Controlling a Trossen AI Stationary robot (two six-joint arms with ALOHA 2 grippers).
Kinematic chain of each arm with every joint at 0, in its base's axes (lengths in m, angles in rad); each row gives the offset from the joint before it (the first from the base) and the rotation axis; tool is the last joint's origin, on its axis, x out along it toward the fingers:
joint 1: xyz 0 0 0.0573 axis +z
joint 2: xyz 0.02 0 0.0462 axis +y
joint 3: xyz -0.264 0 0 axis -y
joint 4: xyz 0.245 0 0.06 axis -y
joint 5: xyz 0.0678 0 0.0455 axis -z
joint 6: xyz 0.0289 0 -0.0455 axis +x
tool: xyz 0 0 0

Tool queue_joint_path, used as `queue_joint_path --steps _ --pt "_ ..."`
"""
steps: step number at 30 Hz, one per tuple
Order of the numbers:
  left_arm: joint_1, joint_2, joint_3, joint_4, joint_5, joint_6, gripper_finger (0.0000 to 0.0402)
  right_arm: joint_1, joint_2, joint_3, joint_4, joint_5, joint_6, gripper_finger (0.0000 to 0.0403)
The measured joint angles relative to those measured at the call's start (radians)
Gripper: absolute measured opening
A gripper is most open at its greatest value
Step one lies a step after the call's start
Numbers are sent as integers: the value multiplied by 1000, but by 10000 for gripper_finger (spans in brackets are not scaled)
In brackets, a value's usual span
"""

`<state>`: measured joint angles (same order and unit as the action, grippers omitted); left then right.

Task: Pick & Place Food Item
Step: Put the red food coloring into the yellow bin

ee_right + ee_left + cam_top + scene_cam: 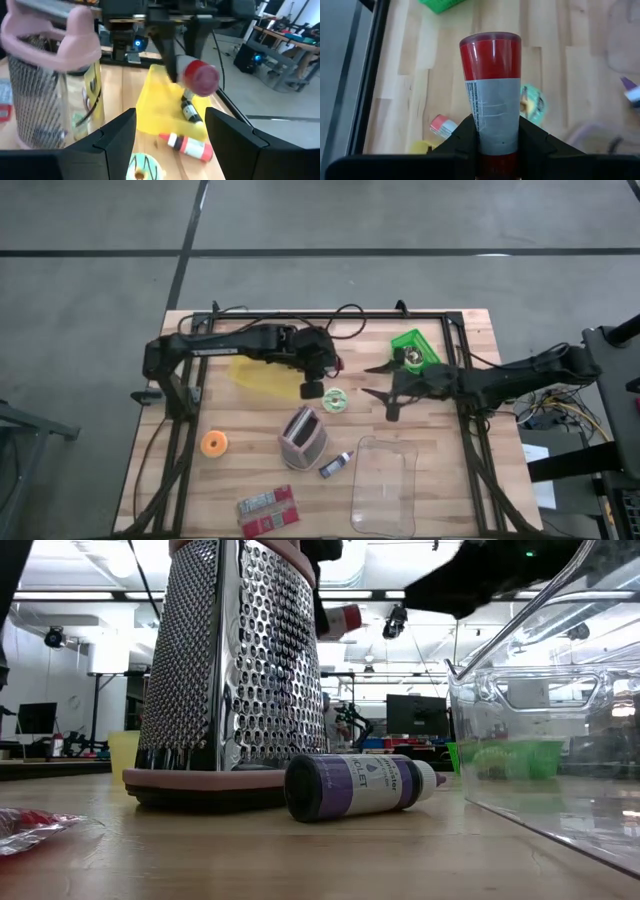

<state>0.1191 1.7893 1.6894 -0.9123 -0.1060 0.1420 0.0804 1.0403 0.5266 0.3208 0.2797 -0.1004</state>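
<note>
- While the left gripper (492, 137) is clamped on a red bottle with a grey label (491, 90), it hangs above the middle of the wooden table (440, 480); the bottle sticks out forward between the two dark fingers (462, 137).
- Seen from overhead, the left gripper (313, 385) sits at the right end of a yellow bin (262, 375), just beside a green-and-white frosted donut (335, 401) lying on the wood.
- Facing it from the other side, the right gripper (385, 390) has its fingers spread wide and grasps nothing; it is near the donut, beside a green basket (413, 348).
- From the right wrist, the held red bottle (199, 76) shows lifted over the yellow bin (165, 107); a small dark bottle (190, 111) lies in the bin and a red-and-white tube (186, 145) lies at its near edge, with the donut (142, 167) closer to the camera.
- Nearer the front of the table stand a box grater with a pink handle (302, 435), a small purple dropper bottle (336, 465) lying on its side just beside it, and a clear plastic container (384, 483).
- An orange ring-shaped item (214, 444) and a red packet (267, 510) lie toward the left front, well apart from both grippers.
- At table height, the grater (225, 670) stands upright with the dropper bottle (360, 787) just before it and the clear container (550, 750) to one side.
</note>
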Motion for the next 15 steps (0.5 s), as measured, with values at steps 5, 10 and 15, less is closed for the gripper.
queue_joint_path --steps 5,10,15 --pt "-37 -12 -1 -45 -37 19 91 -45 108 88 7 -27 17 231" --pt "-62 -20 -1 -76 -83 51 91 -77 210 165 3 -22 6 231" --pt "-72 -44 -2 -102 -105 63 91 -91 255 204 10 -32 -12 231"
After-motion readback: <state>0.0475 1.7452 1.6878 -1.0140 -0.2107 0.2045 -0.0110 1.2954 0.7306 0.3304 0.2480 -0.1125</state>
